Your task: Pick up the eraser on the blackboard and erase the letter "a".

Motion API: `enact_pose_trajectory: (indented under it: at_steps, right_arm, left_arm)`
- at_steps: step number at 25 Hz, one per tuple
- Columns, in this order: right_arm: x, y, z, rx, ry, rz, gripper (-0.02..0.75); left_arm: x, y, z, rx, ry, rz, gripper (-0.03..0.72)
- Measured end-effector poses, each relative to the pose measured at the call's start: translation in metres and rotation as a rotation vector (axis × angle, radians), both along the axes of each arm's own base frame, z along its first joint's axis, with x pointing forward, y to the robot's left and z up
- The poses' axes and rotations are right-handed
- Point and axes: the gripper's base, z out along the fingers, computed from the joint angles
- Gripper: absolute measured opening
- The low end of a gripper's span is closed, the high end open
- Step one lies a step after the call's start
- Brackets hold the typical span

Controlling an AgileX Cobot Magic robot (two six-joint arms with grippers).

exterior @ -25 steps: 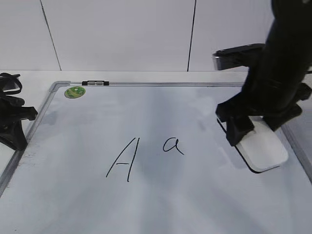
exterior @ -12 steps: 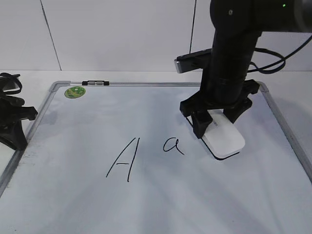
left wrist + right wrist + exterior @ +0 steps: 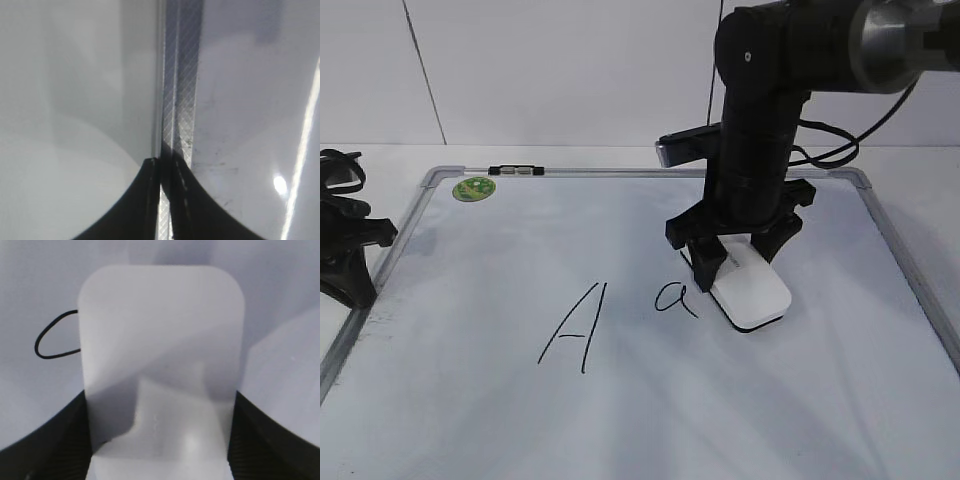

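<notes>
Right hand point(image 3: 732, 262) clamps the eraser point(image 3: 752, 292) beside the letter "a" point(image 3: 675, 299) — capital "A" point(image 3: 575, 328) further left.

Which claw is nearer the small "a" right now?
Right. The right claw, shut on the eraser, sits just right of the letter "a". The left claw sits shut at the whiteboard's far left frame.

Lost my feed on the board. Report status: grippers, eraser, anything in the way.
Right gripper shut on the eraser, low over the whiteboard. Left gripper shut, empty, at the frame. Letter "a" unerased, just left of the eraser. Nothing between.
</notes>
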Motion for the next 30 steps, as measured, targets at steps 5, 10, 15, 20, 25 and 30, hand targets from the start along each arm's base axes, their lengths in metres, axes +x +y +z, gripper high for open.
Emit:
enact_pose_trajectory:
  at_steps: [5,10,15,20,25,30]
  right_arm:
    - [0.003,0.002,-0.012,-0.006,0.025,-0.002,0.559]
    - [0.003,0.003,-0.018,-0.008,0.041,-0.004,0.559]
    - [0.004,0.004,-0.021,0.001,0.052,-0.009,0.559]
    - [0.004,0.005,-0.022,0.009,0.058,-0.013,0.559]
    - [0.003,0.008,-0.022,0.010,0.057,-0.006,0.559]
    - [-0.008,0.027,-0.022,0.006,0.053,0.046,0.559]
  left_arm:
    - [0.000,0.000,0.000,0.000,0.000,0.000,0.028]
    - [0.000,0.000,0.000,0.000,0.000,0.000,0.028]
    - [0.000,0.000,0.000,0.000,0.000,0.000,0.028]
    - [0.000,0.000,0.000,0.000,0.000,0.000,0.028]
    - [0.000,0.000,0.000,0.000,0.000,0.000,0.028]
    - [0.000,0.000,0.000,0.000,0.000,0.000,0.028]
